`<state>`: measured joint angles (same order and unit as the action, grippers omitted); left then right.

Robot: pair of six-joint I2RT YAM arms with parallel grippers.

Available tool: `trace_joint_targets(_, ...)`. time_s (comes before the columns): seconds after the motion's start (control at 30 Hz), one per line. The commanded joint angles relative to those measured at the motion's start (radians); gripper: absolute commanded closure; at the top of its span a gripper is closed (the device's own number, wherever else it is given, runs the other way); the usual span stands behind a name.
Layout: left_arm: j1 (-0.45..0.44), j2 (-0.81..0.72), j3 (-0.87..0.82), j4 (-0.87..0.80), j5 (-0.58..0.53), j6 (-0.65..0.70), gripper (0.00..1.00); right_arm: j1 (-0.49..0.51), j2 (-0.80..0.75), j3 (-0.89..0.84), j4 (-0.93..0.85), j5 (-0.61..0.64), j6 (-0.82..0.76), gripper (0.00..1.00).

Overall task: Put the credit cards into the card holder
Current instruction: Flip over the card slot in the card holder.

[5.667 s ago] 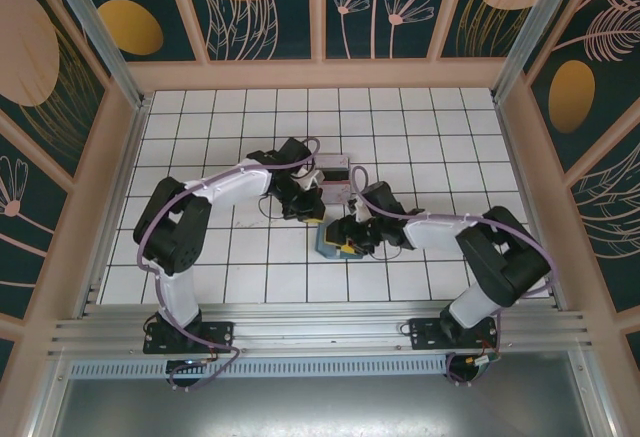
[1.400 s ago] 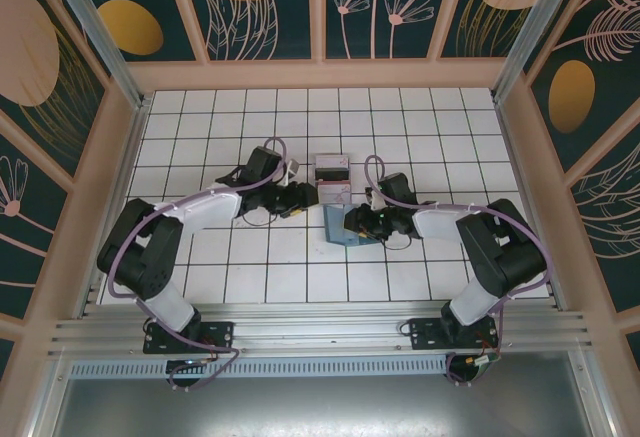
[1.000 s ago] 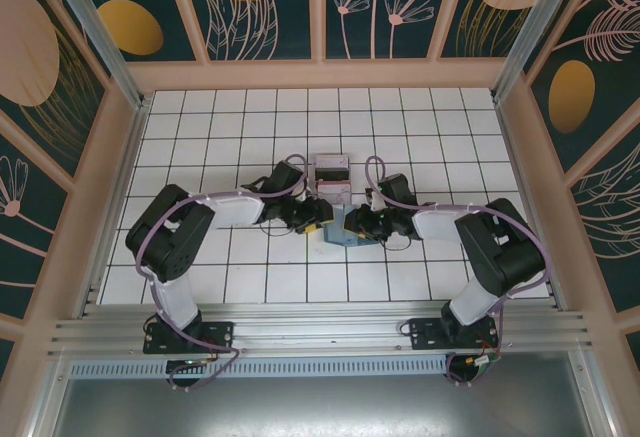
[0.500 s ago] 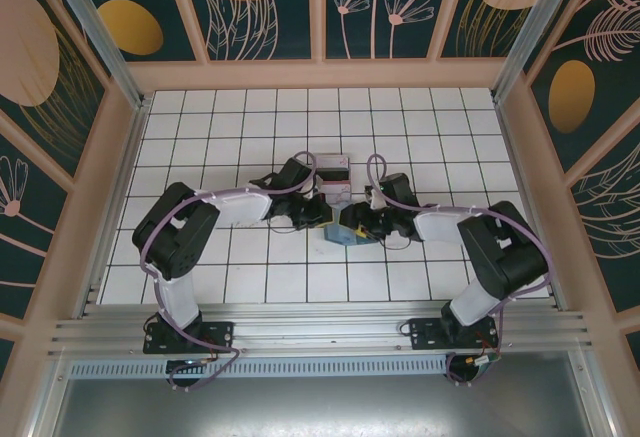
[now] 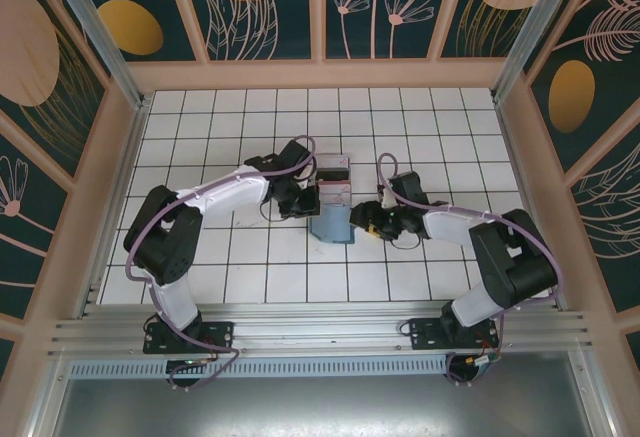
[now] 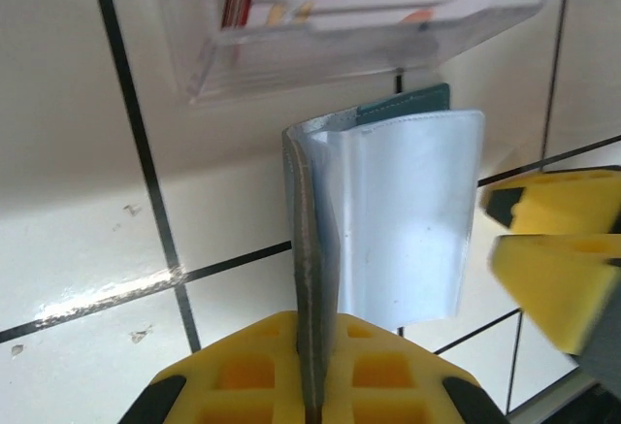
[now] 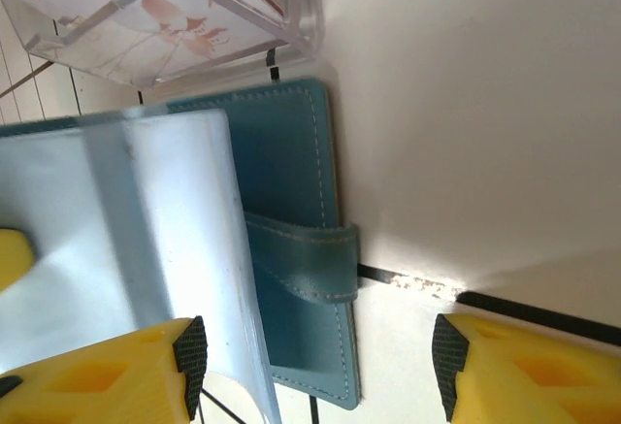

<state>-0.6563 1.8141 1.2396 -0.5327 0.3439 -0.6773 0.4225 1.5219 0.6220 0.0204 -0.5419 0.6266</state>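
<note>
Slippage of the pale inner leaf is the first risk. The left gripper is clamped on one thin edge of the card holder, holding that grey-blue leaf stood up off the teal cover. So narrow a bite on soft, glossy material could let go at any tug. The right gripper stands with its jaws apart on the card holder's other side, one finger beside the raised leaf and the other over bare tile, gripping nothing. If it closes or pushes from there, it could fold the leaf flat or drag the card holder out of the left grip. The teal strap tab lies just ahead of those fingers and may snag one. The credit cards sit in the clear box just beyond the card holder's far edge, seemingly touching it, though the top view is too small to be sure. A shove of the card holder away from the arms would knock the box and could spill the cards.

Room is tight at the card holder itself, with the box on its far edge and a gripper at each side. Its near edge faces open white tiles, and past each arm the floor runs free toward the wooden walls. Taking a card likely calls for a straight rise out of the box, then a descent onto the leaf from above.
</note>
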Motion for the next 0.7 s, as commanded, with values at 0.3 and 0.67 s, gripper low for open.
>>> trace_joint_targets(0.3, 0.03, -0.047, -0.167, 0.18, 0.091, -0.045, 0.59, -0.122, 0.01, 0.226, -0.178, 0.057, -0.249, 0.33)
trace_joint_targets(0.67, 0.069, -0.07, -0.15, 0.154, 0.048, -0.018, 0.5, -0.122, 0.249, 0.508, -0.221, 0.075, -0.473, 0.24)
